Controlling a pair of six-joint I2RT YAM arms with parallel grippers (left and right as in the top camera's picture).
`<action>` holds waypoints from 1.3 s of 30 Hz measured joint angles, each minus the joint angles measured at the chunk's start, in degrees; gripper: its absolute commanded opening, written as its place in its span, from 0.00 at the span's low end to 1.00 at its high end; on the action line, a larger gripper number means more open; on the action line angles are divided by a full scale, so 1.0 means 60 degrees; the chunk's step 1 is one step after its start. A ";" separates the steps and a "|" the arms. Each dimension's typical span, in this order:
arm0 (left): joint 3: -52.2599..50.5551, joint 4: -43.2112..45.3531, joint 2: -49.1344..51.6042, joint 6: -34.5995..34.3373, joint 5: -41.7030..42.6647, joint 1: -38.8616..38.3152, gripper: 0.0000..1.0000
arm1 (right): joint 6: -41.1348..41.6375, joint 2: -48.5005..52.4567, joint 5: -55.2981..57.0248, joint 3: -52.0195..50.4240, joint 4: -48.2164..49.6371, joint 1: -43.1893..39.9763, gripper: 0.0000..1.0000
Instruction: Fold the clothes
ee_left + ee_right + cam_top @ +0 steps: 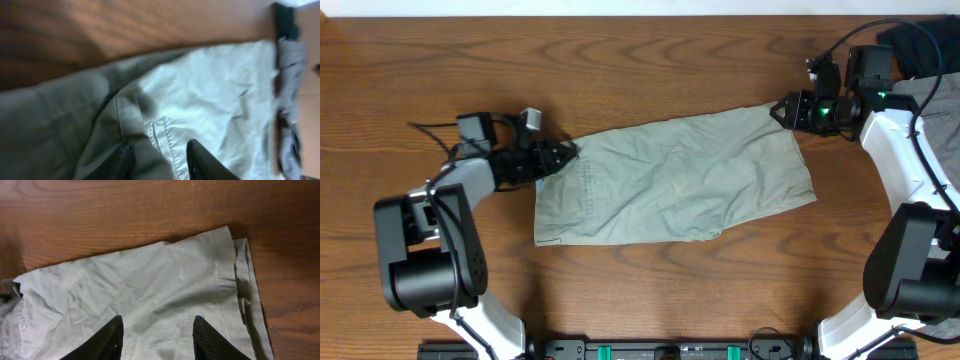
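The khaki-green shorts [670,180] lie flat and folded lengthwise across the middle of the table. My left gripper [563,155] is at their upper left corner. In the left wrist view its fingers [160,162] stand apart, with a stitched fold of the shorts [215,90] between them. My right gripper [782,110] is at the upper right corner. In the right wrist view its fingers [157,335] are open and empty just over the shorts [140,290], near the hemmed leg end.
A black garment [920,40] and a grey garment [940,100] lie at the far right edge behind my right arm. Both also show in the left wrist view, grey [287,60] and black [285,20]. Bare wood table [640,60] surrounds the shorts.
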 measured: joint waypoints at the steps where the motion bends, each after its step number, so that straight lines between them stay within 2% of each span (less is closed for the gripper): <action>1: 0.0000 -0.0069 0.0000 0.0007 -0.0233 -0.0138 0.38 | 0.0015 0.0000 0.0000 0.0000 -0.0004 0.0000 0.43; 6: 0.0000 -0.0226 0.0000 0.0055 -0.1056 -0.0637 0.39 | 0.0025 0.0000 0.0000 0.0000 0.0000 0.0000 0.43; 11: 0.0000 -0.0222 0.0000 0.0102 -0.1257 -0.0696 0.40 | 0.0051 0.0000 0.0000 0.0000 0.0000 0.0000 0.43; 13: 0.0000 -0.0226 -0.0004 0.0109 -0.1286 -0.0685 0.44 | 0.0051 0.0000 0.0000 0.0000 0.0000 0.0000 0.43; 32: 0.0004 0.0175 -0.0055 0.0171 -0.1348 0.0277 0.46 | 0.0055 0.0000 0.0015 0.0000 0.0000 0.0000 0.45; 39: 0.0000 0.0120 -0.1169 0.0175 -0.1734 0.0310 0.48 | 0.0055 0.0000 0.0073 0.0000 -0.0004 0.0000 0.45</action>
